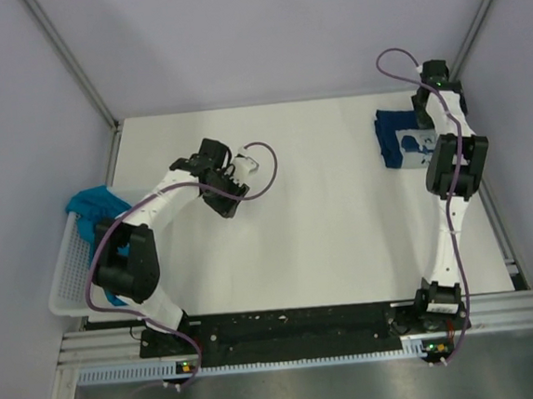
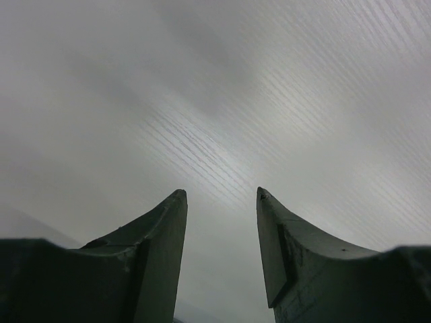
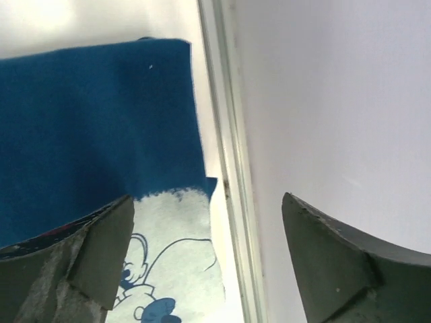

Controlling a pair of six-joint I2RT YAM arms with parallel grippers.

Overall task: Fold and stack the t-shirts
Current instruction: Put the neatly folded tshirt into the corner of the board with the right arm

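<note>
Right wrist view showed your right gripper [image 3: 207, 200] wide open and empty, the navy t-shirt [image 3: 94, 121] under one finger; your left gripper [image 2: 221, 191], part open and empty, needed a low reach for the teal t-shirt [image 1: 89, 204] well behind its fingers.

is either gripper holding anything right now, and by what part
Nothing is held. The left gripper is open over the table; the right gripper is open above the navy t-shirt, pinching no cloth.
</note>
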